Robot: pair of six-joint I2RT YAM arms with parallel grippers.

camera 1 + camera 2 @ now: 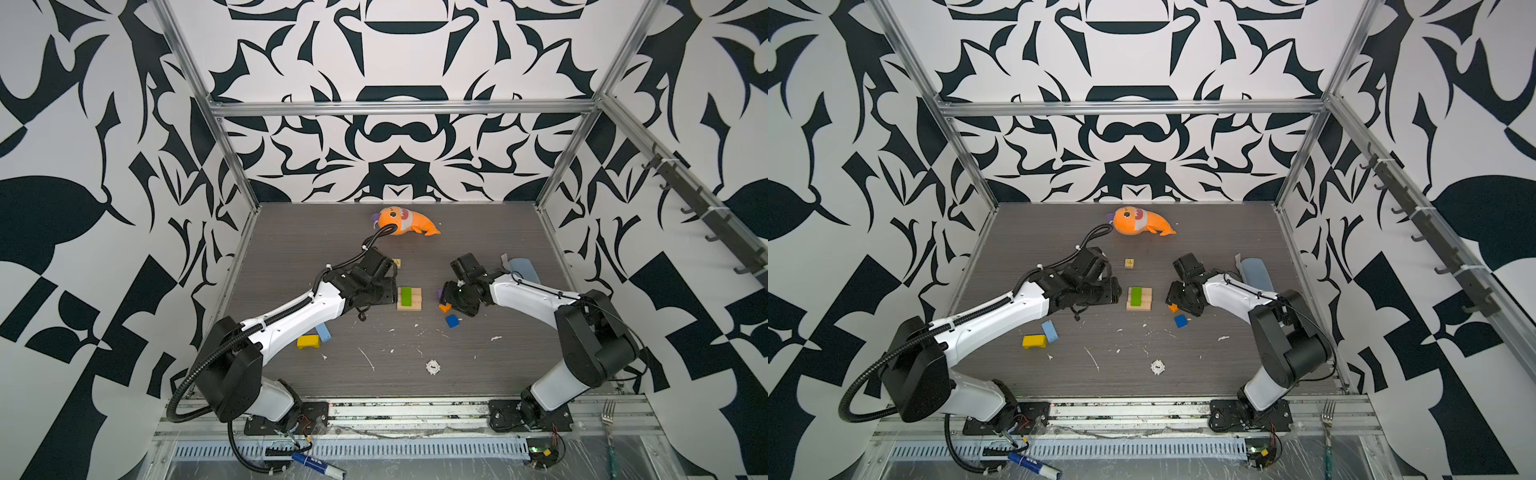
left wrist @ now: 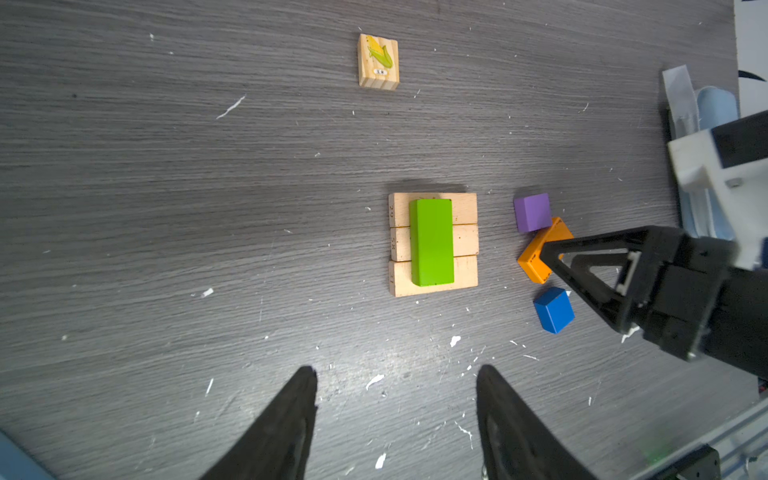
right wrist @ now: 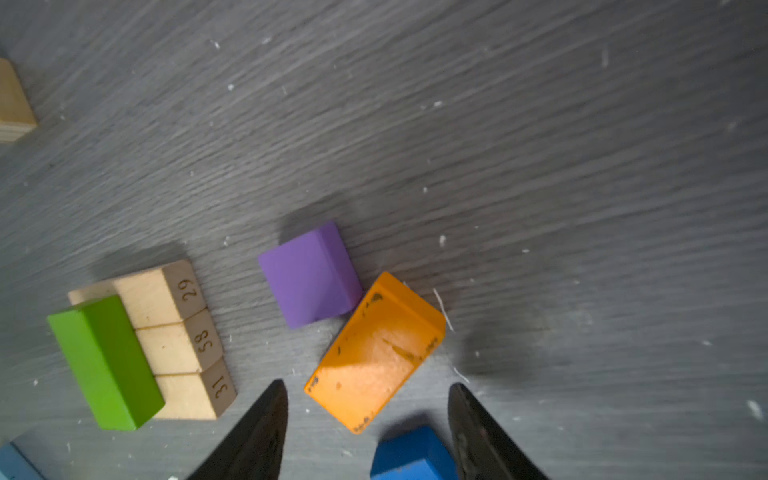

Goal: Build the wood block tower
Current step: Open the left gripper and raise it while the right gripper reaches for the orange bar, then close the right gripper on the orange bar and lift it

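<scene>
Black-and-white patterned walls (image 1: 83,166) enclosed the scuffed grey wood-grain table (image 1: 478,374). Mid-table, a green wooden brick (image 2: 431,243) lay across three tan wooden bars (image 2: 464,243). The left gripper (image 2: 395,370) and right gripper (image 3: 368,383) both gaped, holding nothing.

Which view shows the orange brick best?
Right wrist view: the orange brick lies whole and close. In the left wrist view the right arm's fingers hide part; both top views show only a corner.

Right gripper (image 3: 368,388): orange brick (image 3: 376,353) partly between spread fingers, purple cube (image 3: 309,276) touching it ahead, blue cube (image 3: 411,457) just beside one finger. Left gripper (image 2: 395,370): bare table ahead up to green brick (image 2: 431,243) on tan bars (image 2: 463,241).
</scene>
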